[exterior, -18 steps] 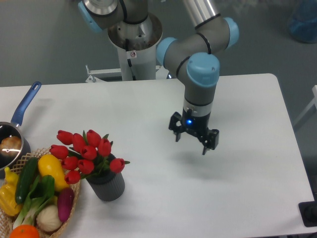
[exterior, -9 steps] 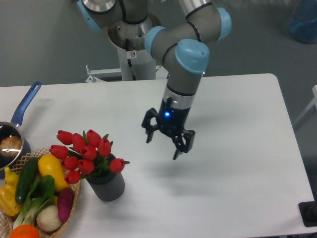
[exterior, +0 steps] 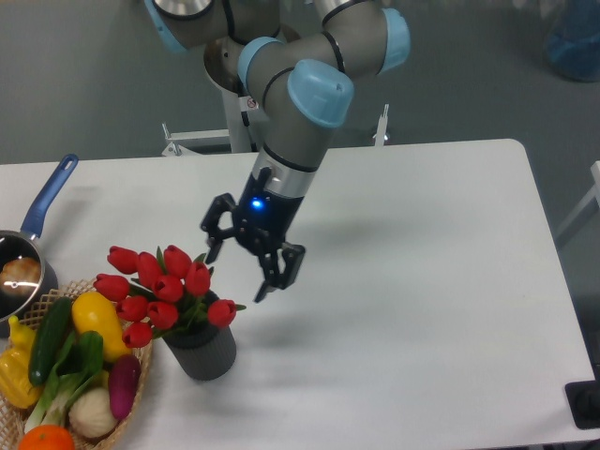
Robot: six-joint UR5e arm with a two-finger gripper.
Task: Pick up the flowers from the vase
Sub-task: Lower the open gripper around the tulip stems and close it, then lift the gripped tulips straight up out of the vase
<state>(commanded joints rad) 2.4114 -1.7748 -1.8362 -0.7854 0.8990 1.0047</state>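
Observation:
The flowers (exterior: 161, 290), a bunch of red tulip buds with green leaves, stand in the vase (exterior: 203, 350), a short dark grey ribbed cylinder at the front left of the white table (exterior: 422, 281). My gripper (exterior: 236, 269) is open and empty. It hangs above the table just right of and slightly above the flower heads, not touching them. The stems are hidden inside the vase.
A wicker basket (exterior: 141, 375) with yellow, green, purple and orange vegetables stands against the vase's left side. A blue-handled metal saucepan (exterior: 23, 262) sits at the left edge. The robot's base column (exterior: 253, 94) rises behind the table.
My gripper has swept leftward across the table, from right of centre to just beside the flowers. It stays open. The flowers and the vase have not moved.

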